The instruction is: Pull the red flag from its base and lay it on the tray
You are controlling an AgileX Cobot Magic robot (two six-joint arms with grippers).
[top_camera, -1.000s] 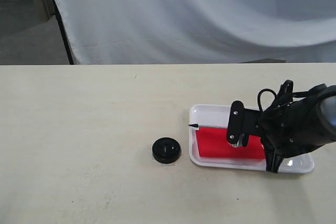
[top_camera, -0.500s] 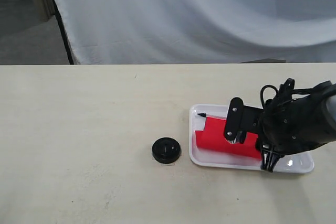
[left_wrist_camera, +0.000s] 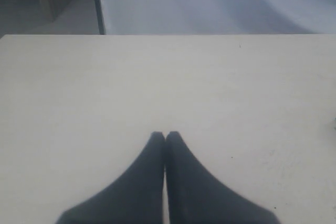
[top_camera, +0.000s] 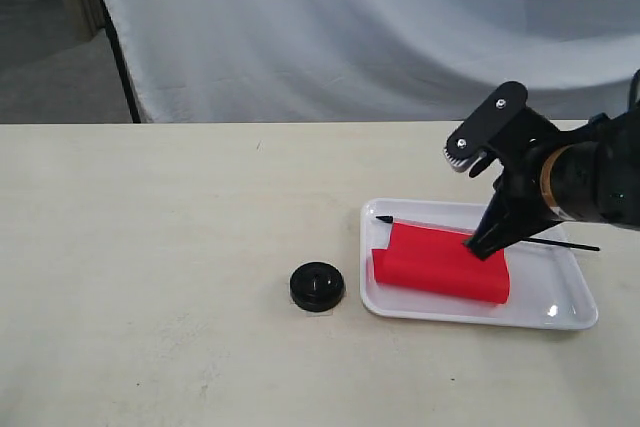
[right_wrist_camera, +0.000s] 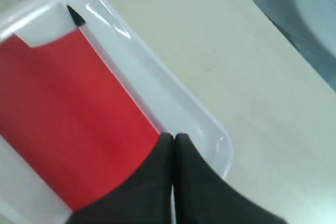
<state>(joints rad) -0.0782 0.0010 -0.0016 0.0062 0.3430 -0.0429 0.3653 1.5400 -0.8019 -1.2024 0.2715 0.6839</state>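
The red flag [top_camera: 440, 262] lies flat in the white tray [top_camera: 560, 315], its black pole tip [top_camera: 384, 218] toward the tray's left end and the thin pole sticking out past the right rim. The black round base [top_camera: 317, 286] stands alone on the table, left of the tray. My right gripper [top_camera: 480, 247] is shut, its tips over the cloth's right edge; I see nothing between them. In the right wrist view the flag [right_wrist_camera: 68, 108] fills the tray [right_wrist_camera: 210, 124] below the right gripper [right_wrist_camera: 174, 137]. My left gripper [left_wrist_camera: 165, 135] is shut over bare table.
A white cloth backdrop [top_camera: 350, 37] hangs behind the table's far edge. A dark upright post [top_camera: 122, 67] stands at the back left. The pale tabletop [top_camera: 150, 247] stretches left of the base.
The right arm has swung up and tilted away from the tray, leaving the flag lying where it was half a second ago. A second ago the flag shifted slightly right and tilted.
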